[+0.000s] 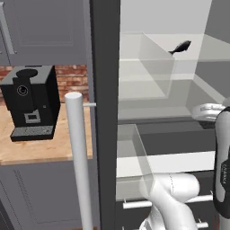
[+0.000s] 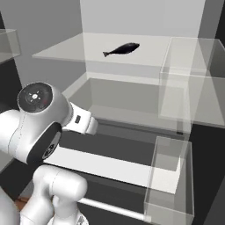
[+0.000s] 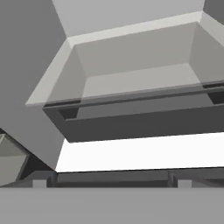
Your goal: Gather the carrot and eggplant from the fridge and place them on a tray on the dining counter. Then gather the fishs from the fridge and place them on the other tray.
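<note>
Fridge (image 2: 132, 17): I see it standing open in front of me.
Fish (image 2: 121, 48): lies on the upper shelf, far inside.
Gripper (image 3: 109, 183): fingers spread wide, holding nothing, near the lower shelf.

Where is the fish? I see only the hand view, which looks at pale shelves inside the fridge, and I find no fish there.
Observer: One dark fish lies on the top shelf of the fridge, toward the back.
Operator: Which way does it point?
Observer: In the right base view its tail points left and its head points right.
Operator: What stands outside the fridge?
Observer: A black coffee machine stands on a wood counter, to the left of the open door.
</note>
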